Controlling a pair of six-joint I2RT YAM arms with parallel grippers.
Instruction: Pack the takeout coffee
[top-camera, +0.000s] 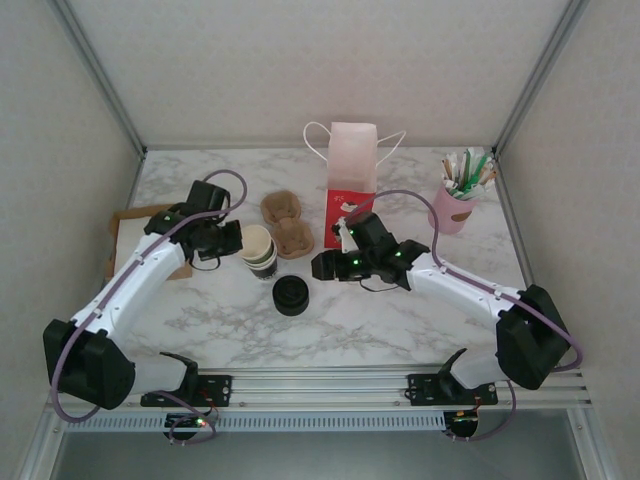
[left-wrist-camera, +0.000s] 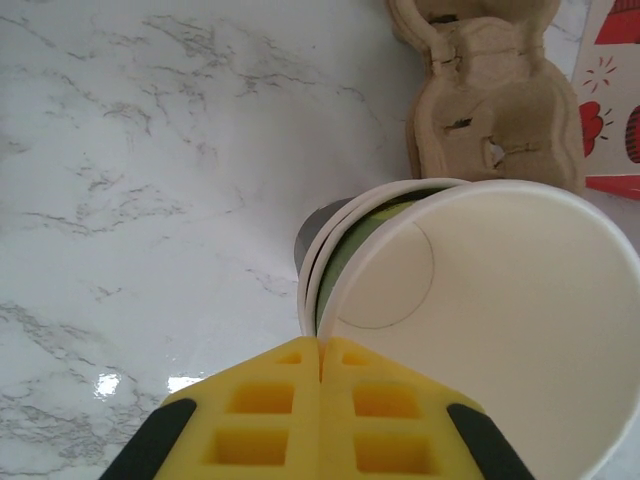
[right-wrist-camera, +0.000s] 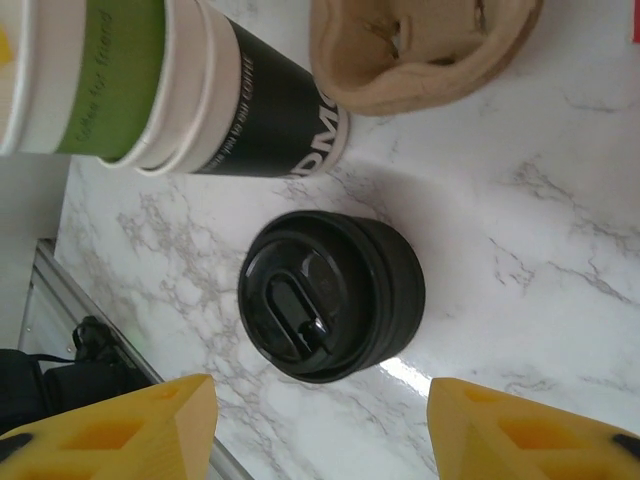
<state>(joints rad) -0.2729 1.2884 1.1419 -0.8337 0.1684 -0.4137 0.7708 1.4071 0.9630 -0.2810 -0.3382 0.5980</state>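
My left gripper is shut on the white rim of a lidless paper cup with an olive-green wall. That cup is the innermost of a nested cup stack, which stands upright; the outermost cup is black. A stack of loose black lids stands on the marble. My right gripper is open just right of the lids, with one yellow finger showing to each side of them and nothing held. The takeout coffee with its lid on is out of view.
A brown pulp cup carrier lies behind the cups. A red and white paper bag stands at the back, and a pink cup of straws at the back right. Flat cardboard lies at the left edge.
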